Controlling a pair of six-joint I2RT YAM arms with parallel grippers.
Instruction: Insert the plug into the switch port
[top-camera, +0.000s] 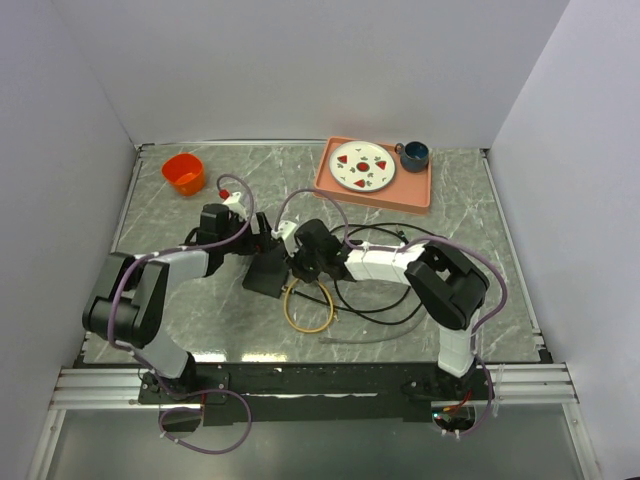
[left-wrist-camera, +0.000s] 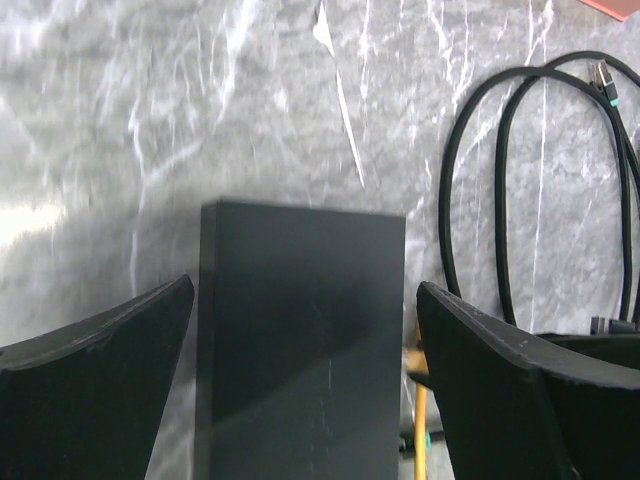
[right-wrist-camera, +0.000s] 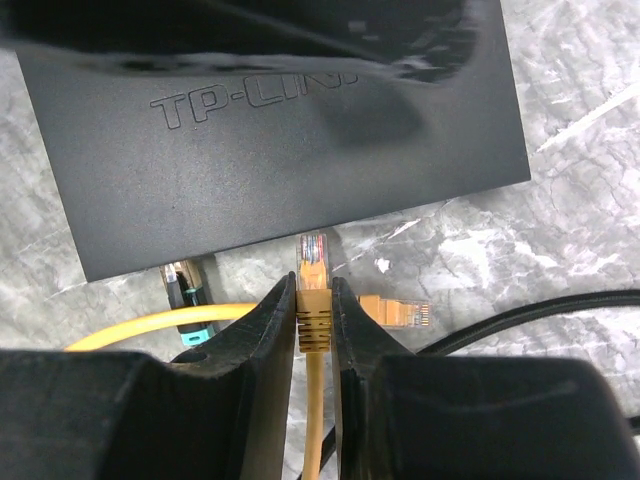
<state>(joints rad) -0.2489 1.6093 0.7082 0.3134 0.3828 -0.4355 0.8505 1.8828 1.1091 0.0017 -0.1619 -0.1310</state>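
The switch (top-camera: 268, 272) is a flat matte-black box lettered TP-LINK (right-wrist-camera: 280, 150). Its ports face the right wrist camera but are hidden under its near edge. My right gripper (right-wrist-camera: 313, 285) is shut on an orange plug (right-wrist-camera: 313, 312). The plug's clear tip points at the box's near side and almost touches it. In the top view this gripper (top-camera: 300, 266) sits at the box's right edge. My left gripper (left-wrist-camera: 305, 290) is open and straddles the box (left-wrist-camera: 300, 340), with a small gap on each side. It shows at the box's far end in the top view (top-camera: 262, 243).
A second orange plug (right-wrist-camera: 398, 312) lies on the table right of my fingers. A black and teal plug (right-wrist-camera: 185, 285) sits at the box's side. A yellow cable loop (top-camera: 310, 312) and black cables (top-camera: 385, 295) lie near. A salmon tray (top-camera: 420, 195), a mug (top-camera: 413, 154) and an orange cup (top-camera: 183, 173) stand at the back.
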